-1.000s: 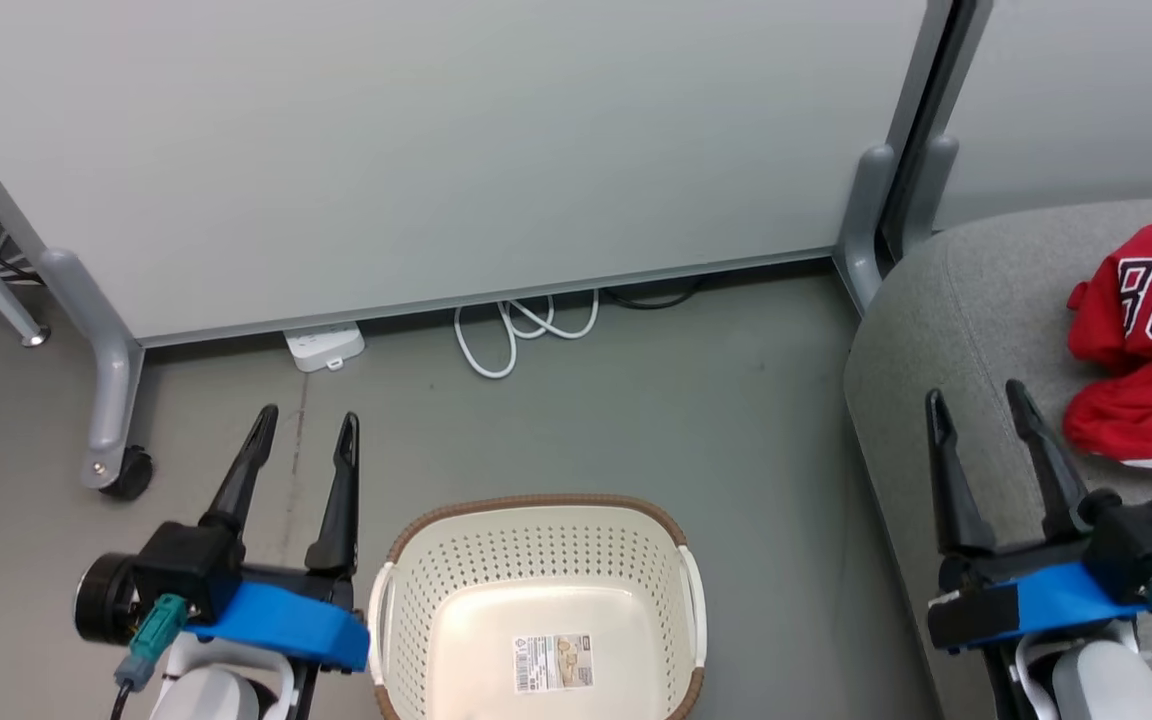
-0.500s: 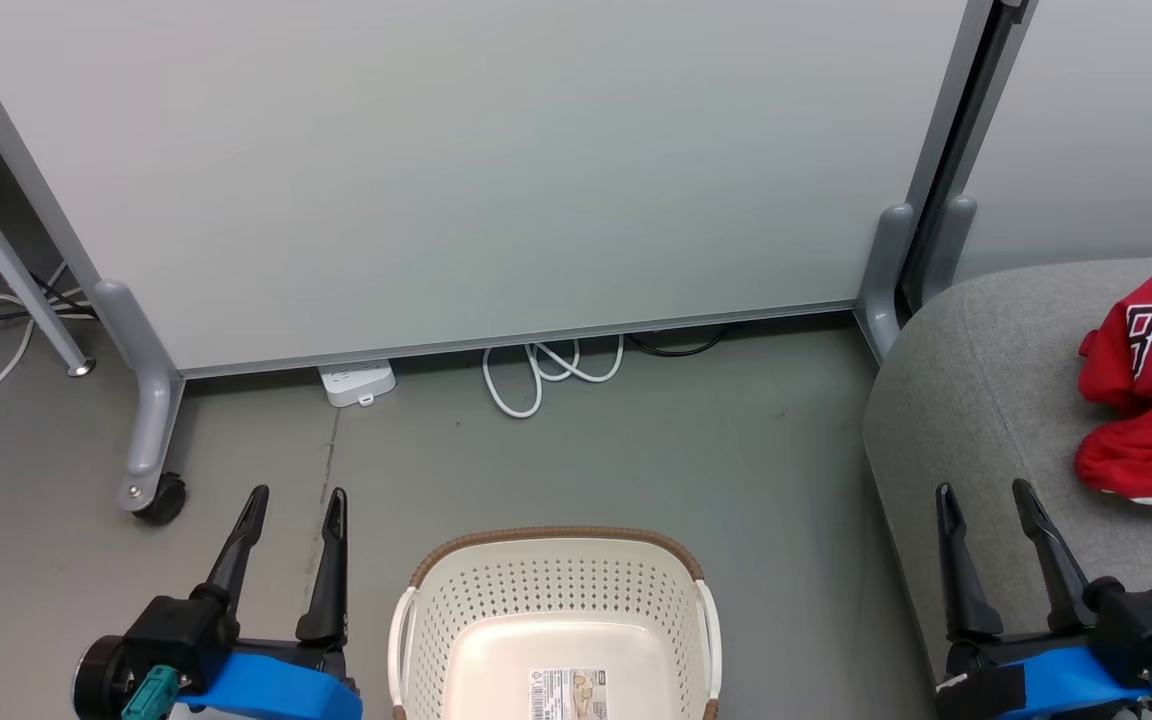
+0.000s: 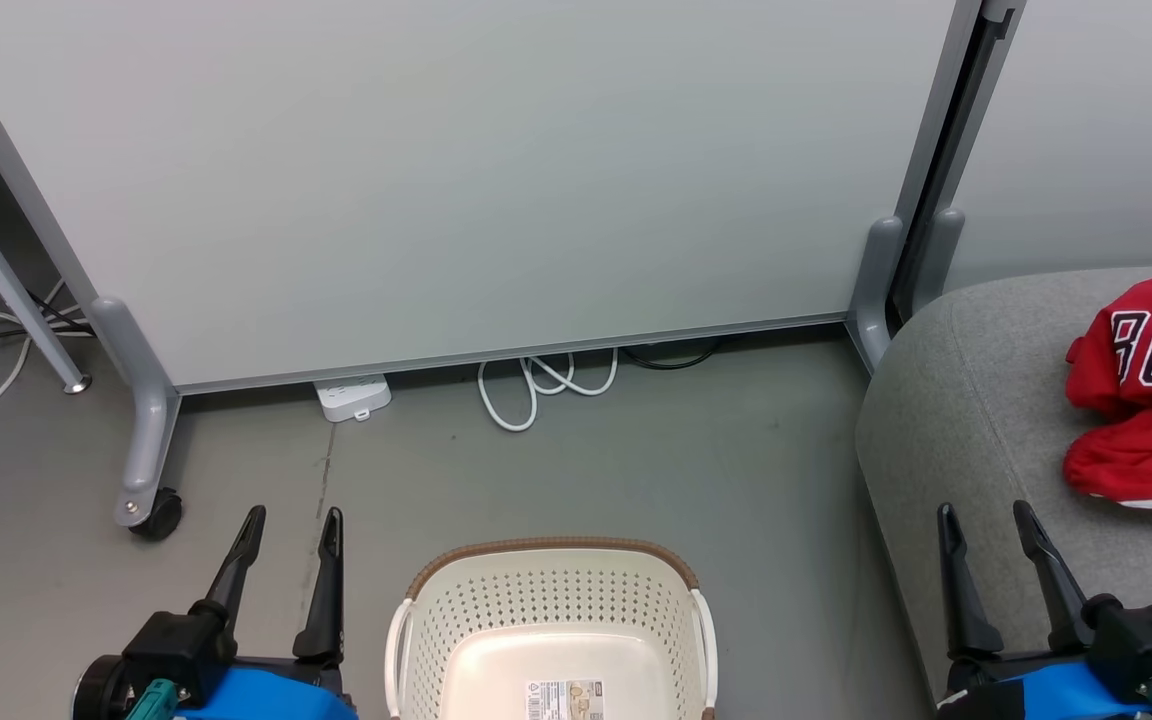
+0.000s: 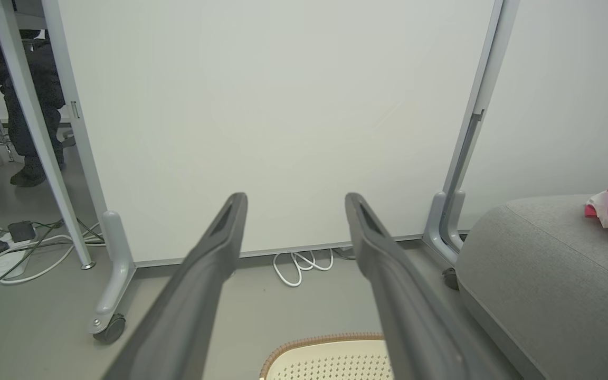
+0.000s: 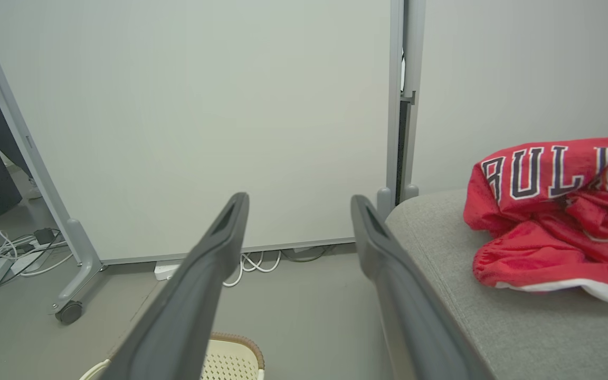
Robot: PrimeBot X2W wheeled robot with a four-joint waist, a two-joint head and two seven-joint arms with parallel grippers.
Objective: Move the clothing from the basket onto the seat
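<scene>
Red clothing [image 3: 1146,400] is piled on the grey seat [image 3: 976,420] at right, basket [image 3: 551,625] holds just its label, left gripper [image 3: 291,520] and right gripper [image 3: 986,515] both spread apart, holding nothing.

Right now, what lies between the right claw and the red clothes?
Bare grey fabric of the seat, nothing else. The head view shows the right gripper open and apart from the clothing.
</scene>
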